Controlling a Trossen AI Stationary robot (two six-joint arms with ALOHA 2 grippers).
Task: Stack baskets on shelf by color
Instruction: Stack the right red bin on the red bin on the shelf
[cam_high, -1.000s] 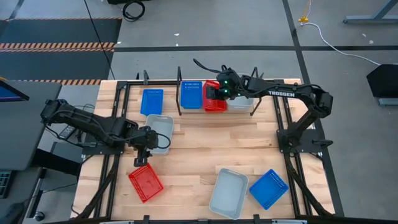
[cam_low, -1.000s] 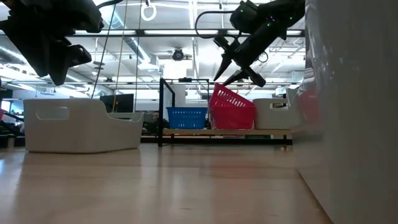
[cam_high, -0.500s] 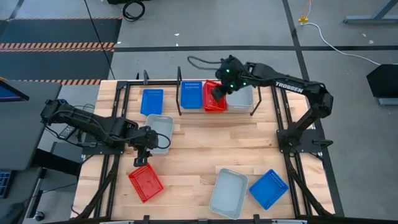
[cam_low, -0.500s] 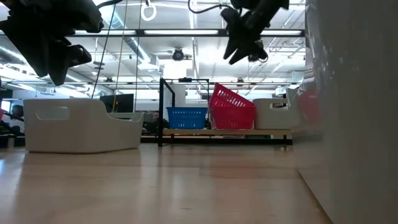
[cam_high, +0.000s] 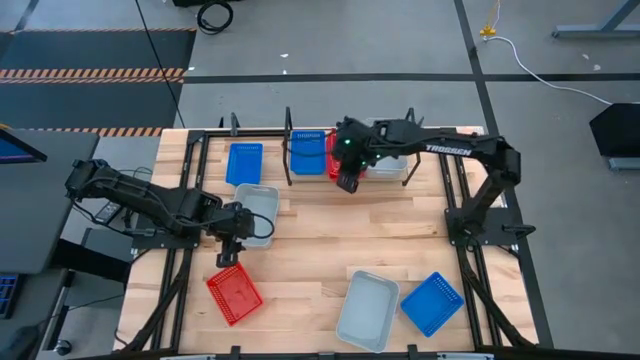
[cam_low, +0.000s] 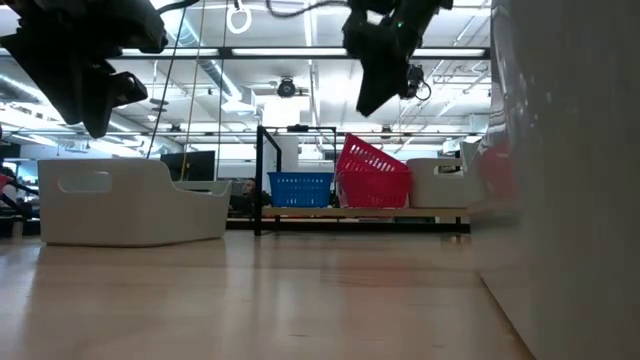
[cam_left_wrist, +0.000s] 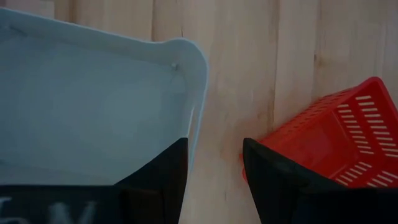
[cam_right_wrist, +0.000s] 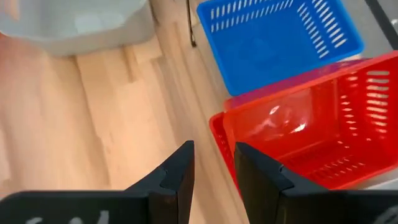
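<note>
Left gripper (cam_high: 232, 251) hangs low over the table's left side, fingers parted, nothing between them. Both fingers hang in the air by the corner wall of the pale grey-white basket (cam_high: 257, 213), clear of that rim. Just past its tips, toward the table's front edge, lies the loose red basket (cam_high: 234, 295), turned diagonal, near corner pointing back at the gripper.

Right gripper (cam_high: 347, 180) is off the shelf (cam_high: 290, 158), raised over bare plank just in front of it, fingers narrowly apart and empty. Behind it the tilted red basket (cam_high: 334, 155) leans on another red one, beside the blue basket (cam_high: 308, 152).

My read: the loose red basket is the left arm's job; the right is well apart from it. Its diagonal lie likely needs a wrist turn to grip a wall.
</note>
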